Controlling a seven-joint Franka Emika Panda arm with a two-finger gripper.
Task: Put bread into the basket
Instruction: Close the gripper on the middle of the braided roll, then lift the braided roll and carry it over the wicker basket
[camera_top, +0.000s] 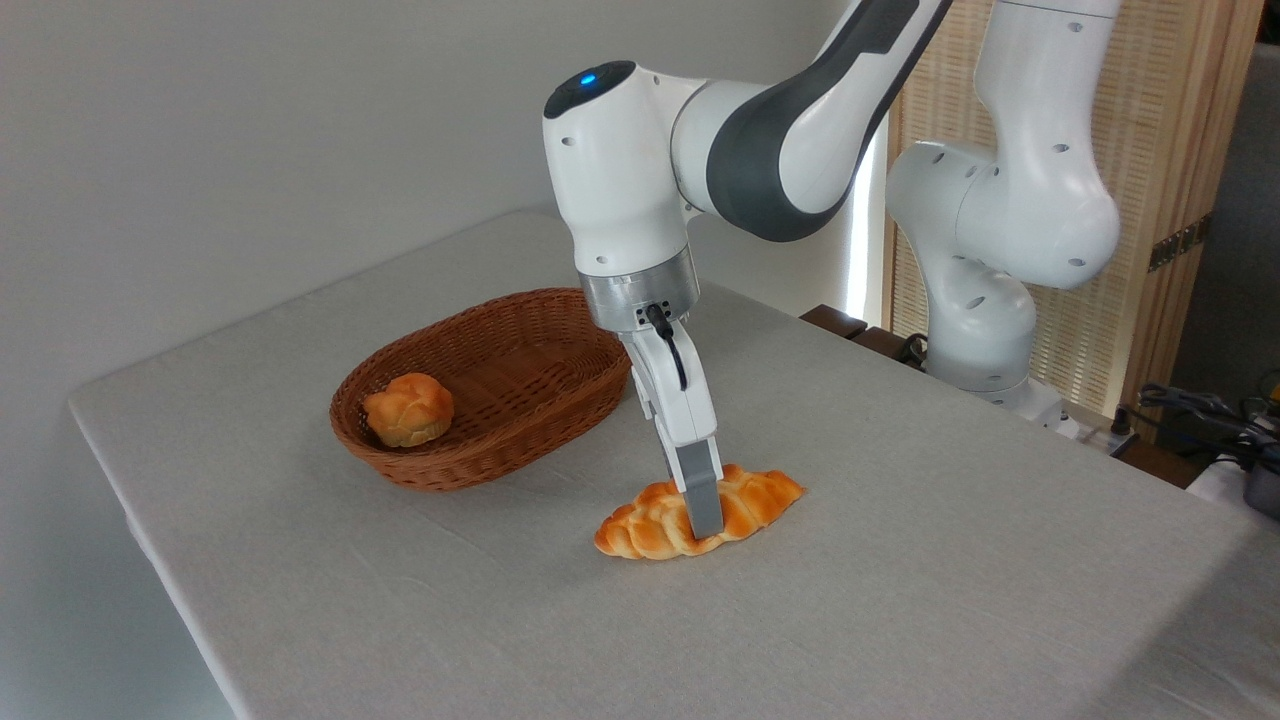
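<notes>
The bread (655, 522), a long braided loaf of golden orange with pale seams, lies nearest the camera on the tabletop (900, 560), flat, its pointed ends running from lower left to upper right. It is outside the basket (480, 385), a little to the right and in front of it.

The white arm (760, 130) reaches in from its base at the upper right, bends at a grey-banded elbow and turns its wrist straight down, so the gripper (703, 515) points at the loaf's middle. One grey finger (700, 495) shows in front of the bread, its tip low against the near flank; the other is hidden behind. The jaws stand across the loaf, but whether they press on it or are merely set either side, I cannot tell.

The oval brown wicker basket sits on the tabletop, with a small round knotted bun (408, 408) resting inside at its left end. The tabletop is covered with a pale grey cloth. Behind are a plain white wall and, at right, a wooden slatted screen (1180, 170), with cables (1200, 410) near it.
</notes>
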